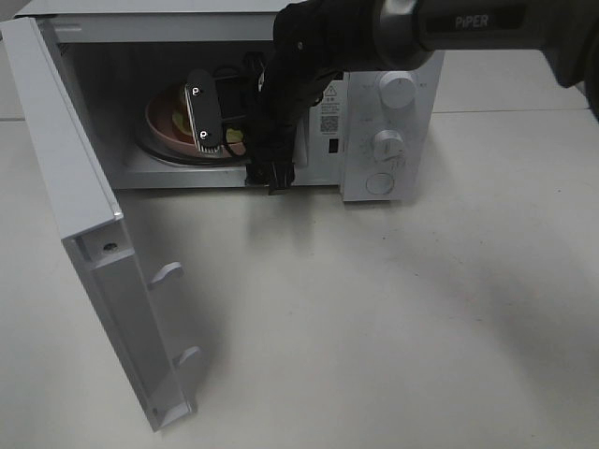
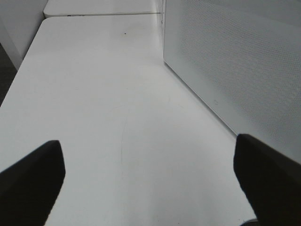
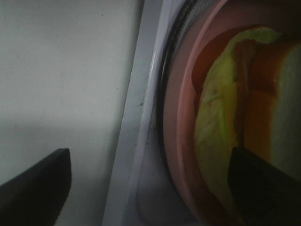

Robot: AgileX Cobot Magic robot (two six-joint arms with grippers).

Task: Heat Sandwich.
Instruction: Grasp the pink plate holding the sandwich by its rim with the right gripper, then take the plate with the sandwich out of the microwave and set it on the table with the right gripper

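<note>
table (image 1: 393,318): white; carries the microwave at the far side.
microwave (image 1: 412,140): cavity faces near; two knobs (image 1: 398,91) on the right panel.
door (image 1: 84,234): swung fully open to the left.
right arm (image 1: 374,28): comes in from the far right and reaches into the cavity mouth.
plate (image 1: 161,122): pink, on the turntable (image 3: 162,108), left part of the cavity.
sandwich (image 3: 221,117): on the plate, inside the microwave; lettuce edge faces the pincer.
right gripper (image 3: 150,188): fingers spread wide, holding nothing; plate rim lies between them, one finger over the sandwich side.
left gripper (image 2: 150,179): fingers spread wide, empty, above bare table just beside a perforated panel (image 2: 235,61); not seen from the high camera.
key relation: sandwich lies just beyond the right pincer, farther into the cavity; its layers run crosswise to the line joining the fingers.
nearer arm: right.
judgement: loading is not done yet; next the right arm must shift the plate further right in the cavity before the door is shut.
risk: a finger catching the plate rim on the way out.
</note>
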